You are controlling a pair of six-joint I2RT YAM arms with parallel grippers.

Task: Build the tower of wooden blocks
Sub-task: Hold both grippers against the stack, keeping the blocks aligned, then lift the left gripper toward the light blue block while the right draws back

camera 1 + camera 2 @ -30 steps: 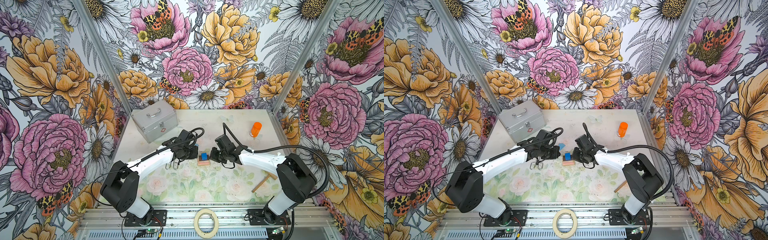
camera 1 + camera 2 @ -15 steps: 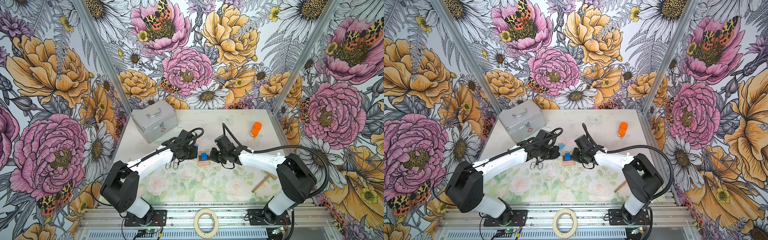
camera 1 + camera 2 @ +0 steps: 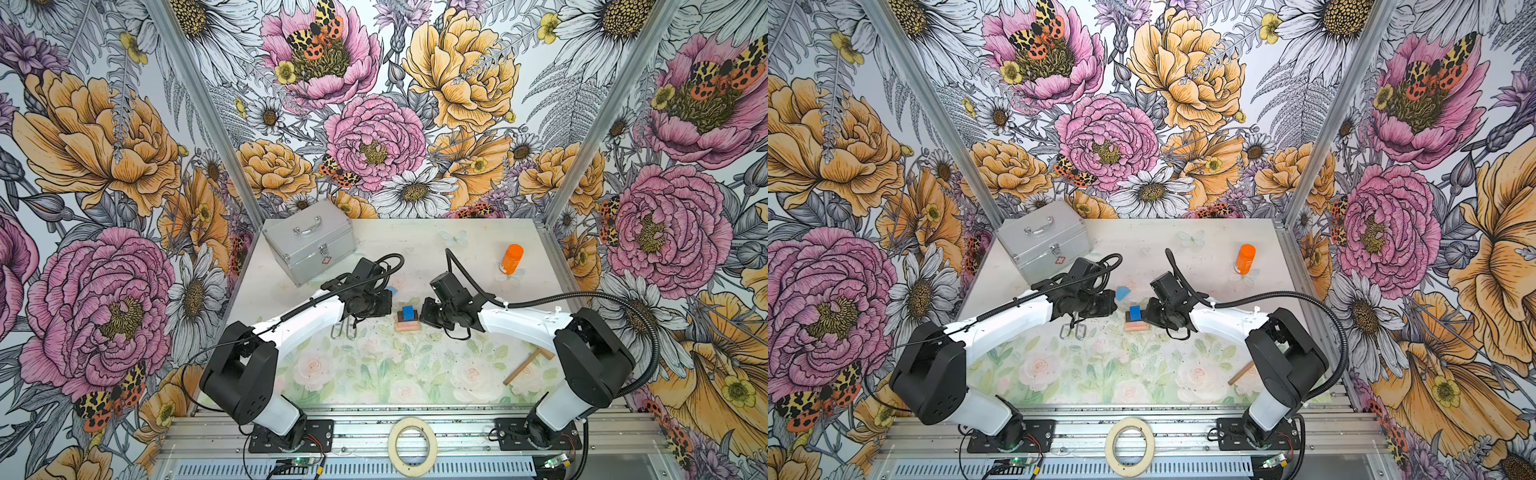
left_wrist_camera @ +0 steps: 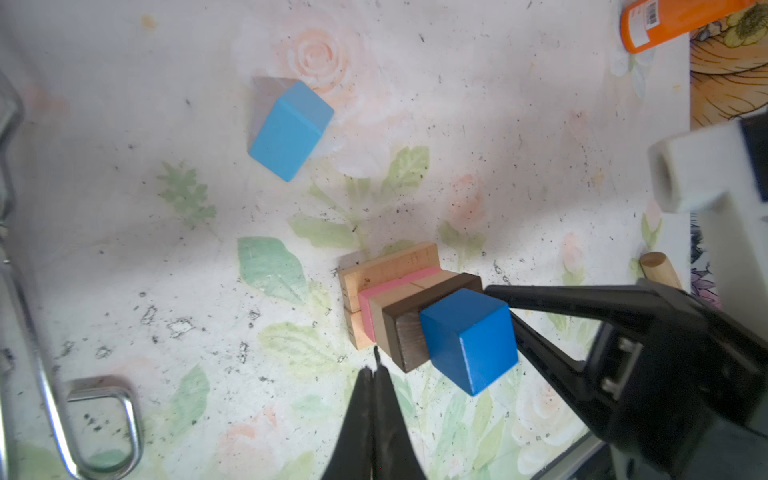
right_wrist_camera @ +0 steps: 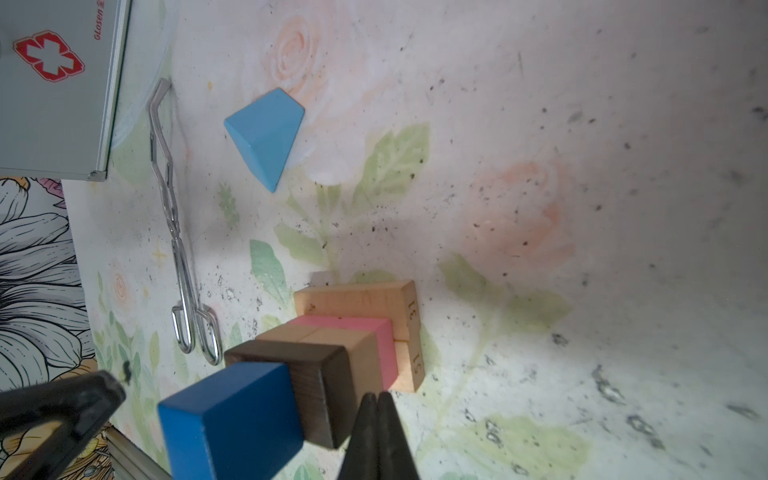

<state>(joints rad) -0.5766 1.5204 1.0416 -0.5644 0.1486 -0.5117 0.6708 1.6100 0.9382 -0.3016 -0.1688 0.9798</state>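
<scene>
The left arm (image 3: 307, 320) and the right arm (image 3: 519, 323) both reach in low over the table. Their forearms angle toward each other, so the 2 grippers face one another across the middle.

The left gripper (image 4: 375, 372) is clenched, tips pressed together on nothing. The right gripper (image 5: 376, 401) is closed just as tightly and is also empty.

The wood block tower (image 3: 408, 319) stands between the 2 pairs of jaws, just beside each tip. Whether either tip touches it cannot be told. It is upright, with its long axis vertical. From the base up it has 2 tan bars side by side, a pink bar, tan cubes, a dark brown bar, and 1 blue cube (image 4: 469, 340) on top. The base bars run lengthwise from one pair of jaws toward the other.

A light blue wedge block (image 5: 266, 133) lies alone, apart from the tower and farther from both tips. The silver tongs (image 5: 178, 232) lie behind the left jaws, under that wrist.
</scene>
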